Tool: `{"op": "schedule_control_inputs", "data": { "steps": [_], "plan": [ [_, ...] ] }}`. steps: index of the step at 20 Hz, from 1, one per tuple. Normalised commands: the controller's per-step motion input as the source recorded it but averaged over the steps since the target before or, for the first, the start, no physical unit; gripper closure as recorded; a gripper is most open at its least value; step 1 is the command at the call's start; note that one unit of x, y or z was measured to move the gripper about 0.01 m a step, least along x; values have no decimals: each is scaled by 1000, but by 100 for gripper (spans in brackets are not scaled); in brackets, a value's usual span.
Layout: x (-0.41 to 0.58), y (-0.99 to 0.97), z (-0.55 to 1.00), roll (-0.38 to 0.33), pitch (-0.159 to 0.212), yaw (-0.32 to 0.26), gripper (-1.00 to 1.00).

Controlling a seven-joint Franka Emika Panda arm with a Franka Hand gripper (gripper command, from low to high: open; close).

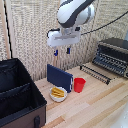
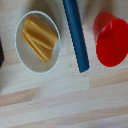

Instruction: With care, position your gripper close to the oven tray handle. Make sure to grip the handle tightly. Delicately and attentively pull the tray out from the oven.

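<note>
The white robot arm [image 1: 75, 14] comes into the exterior view from about one o'clock at the upper edge, its thick rounded joint bending down into a flat, blocky wrist piece that sits roughly level. Below that piece hangs the gripper [image 1: 61, 51], pointing straight down toward six o'clock, raised high in the air and touching nothing. Its two short blue-tipped fingers [image 1: 56, 52] stand apart with a plain gap between them and nothing held, and neither finger shows in the wrist view.
</note>
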Motion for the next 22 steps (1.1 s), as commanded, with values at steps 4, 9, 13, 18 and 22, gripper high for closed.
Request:
{"op": "schedule_control_inputs", "data": {
  "steps": [4, 9, 13, 18, 22],
  "plan": [
    [11, -174, -9, -283, 5, 44, -100],
    [8, -234, 2, -360, 0, 61, -100],
    [8, -251, 0, -353, 0, 66, -100],
    [12, -298, 0, -330, -24, 85, -100],
    [2, -314, 0, -307, -53, 108, -100]
  ]
}}
